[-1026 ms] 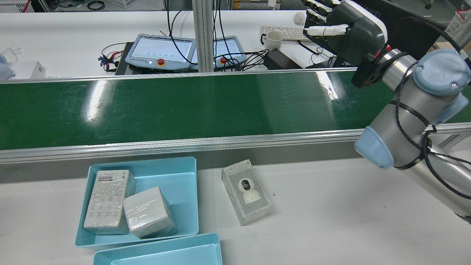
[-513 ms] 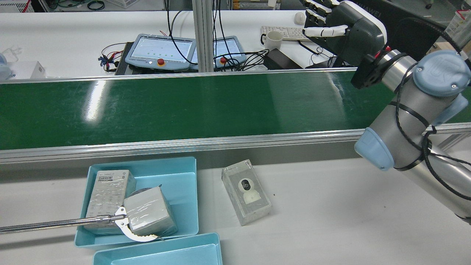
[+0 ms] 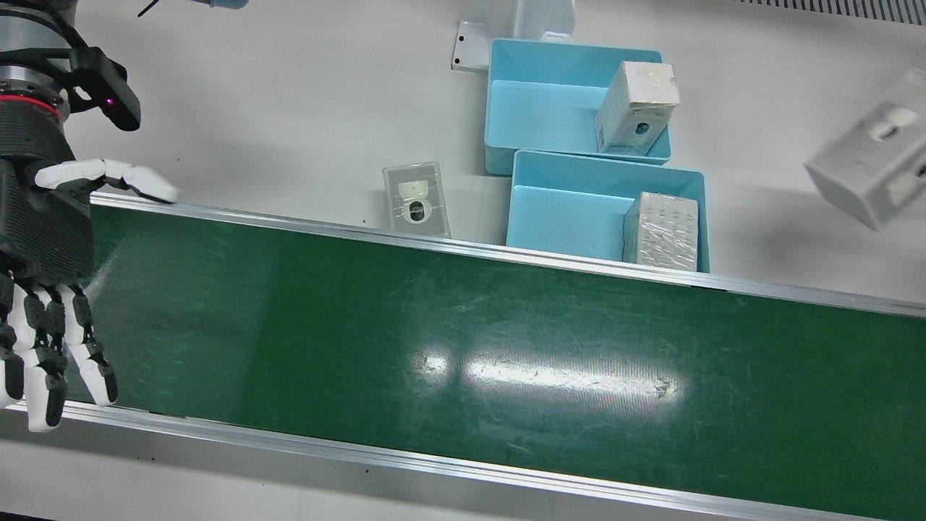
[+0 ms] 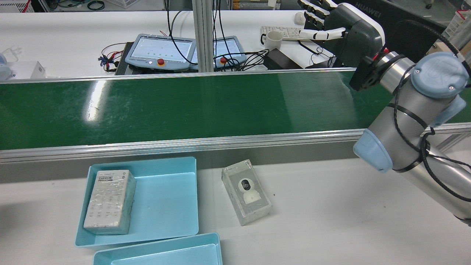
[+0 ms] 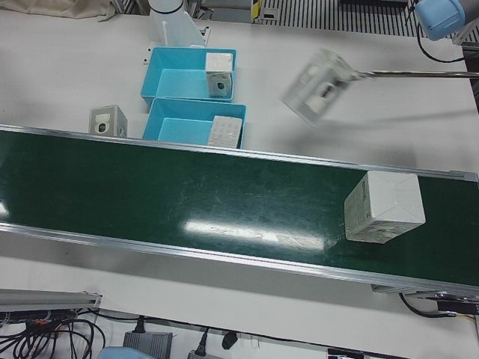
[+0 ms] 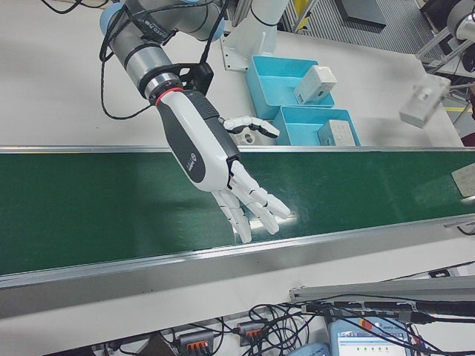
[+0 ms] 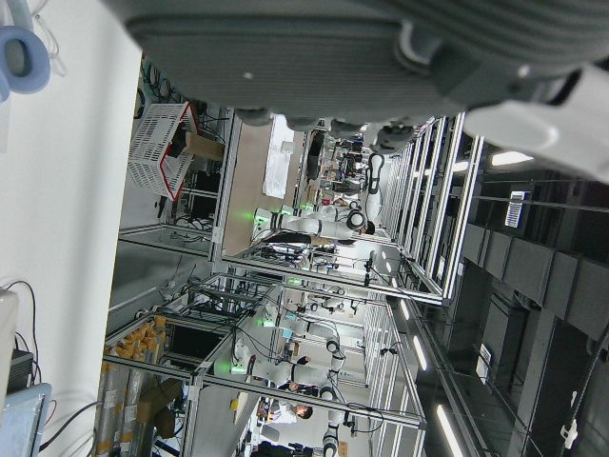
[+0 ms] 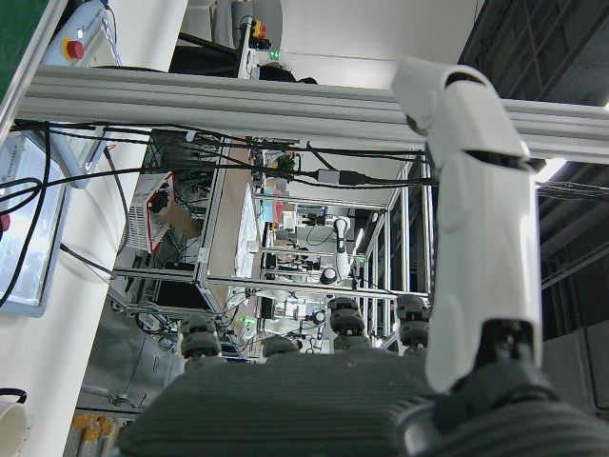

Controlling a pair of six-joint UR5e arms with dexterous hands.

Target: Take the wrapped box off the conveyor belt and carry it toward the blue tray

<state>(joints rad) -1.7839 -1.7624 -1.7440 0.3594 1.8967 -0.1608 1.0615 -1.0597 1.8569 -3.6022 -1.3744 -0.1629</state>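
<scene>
Wrapped box (image 5: pixel 384 206) sits on my green conveyor belt (image 5: pixel 224 202), well apart from the blue tray (image 5: pixel 196 121). My right hand (image 6: pixel 223 167) hovers over the belt, fingers spread, empty.

Robotics lab or industrial test hall. Shown by:

- Green conveyor belt (image 4: pixel 184 106) with aluminium side rails, running between white table (image 4: pixel 331 221) sections.
- Two teach pendants (image 4: pixel 162 51) with red stop buttons, on the far table among loose cables.
- Keyboard (image 4: pixel 283 32), mug (image 4: pixel 273 39) and monitor (image 4: pixel 401 22) at an operator station behind the belt.
- Aluminium-profile post (image 4: pixel 200 35) rising from the station.
- Rows of similar aluminium-frame cells (image 7: pixel 314 286) with green indicator lights and strip lighting, receding into a large hall, in the hand views.
- Power strips and cable bundles (image 6: pixel 245 330) under the belt frame.
</scene>
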